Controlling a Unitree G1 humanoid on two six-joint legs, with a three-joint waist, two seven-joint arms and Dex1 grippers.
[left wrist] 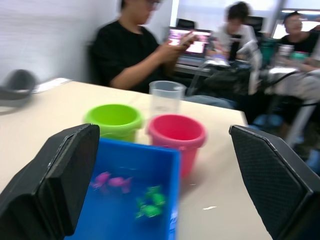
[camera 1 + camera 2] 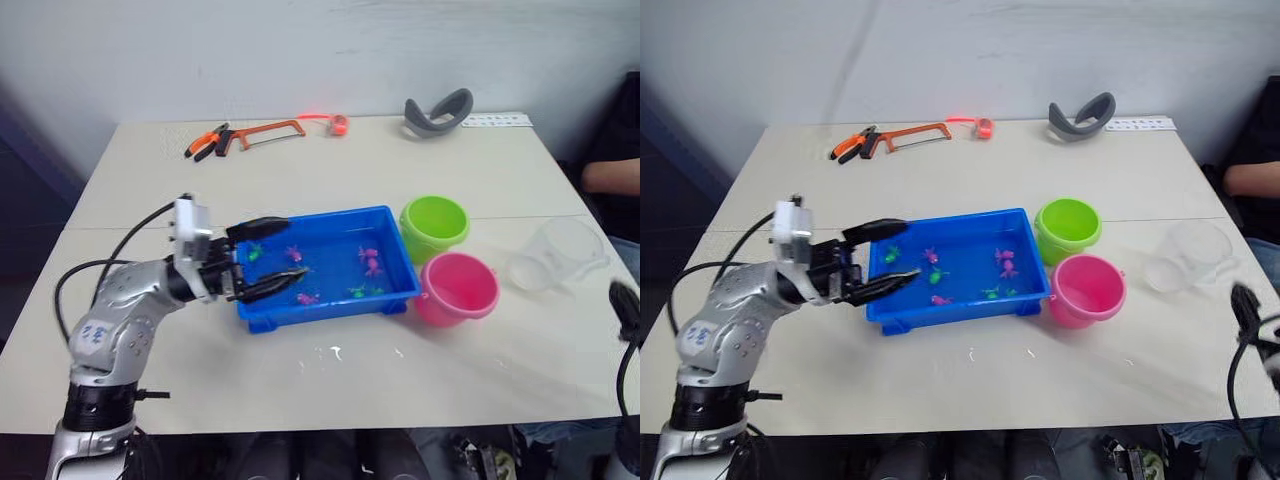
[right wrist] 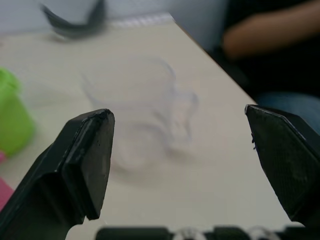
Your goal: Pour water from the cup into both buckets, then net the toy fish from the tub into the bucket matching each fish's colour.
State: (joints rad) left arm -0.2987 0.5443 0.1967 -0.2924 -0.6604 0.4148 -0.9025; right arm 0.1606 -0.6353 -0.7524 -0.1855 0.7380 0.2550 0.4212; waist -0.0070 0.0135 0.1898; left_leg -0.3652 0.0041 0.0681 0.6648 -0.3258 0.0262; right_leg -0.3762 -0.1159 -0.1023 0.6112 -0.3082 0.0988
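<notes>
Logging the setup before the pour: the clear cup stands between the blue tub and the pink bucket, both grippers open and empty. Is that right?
Not quite. The cup stands beyond the pink bucket, on the side away from the tub, as the left eye view shows. The rest holds: the left gripper and the right gripper are open and empty.

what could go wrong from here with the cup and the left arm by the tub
1. The clear cup stands near the table's right edge; the open right pincer faces it, and a clumsy grasp could push it off or tip it.
2. The open left pincer hangs over the blue tub rim; a bump could jolt the toy fish.
3. The green bucket and pink bucket stand close together, so pouring may miss.
</notes>
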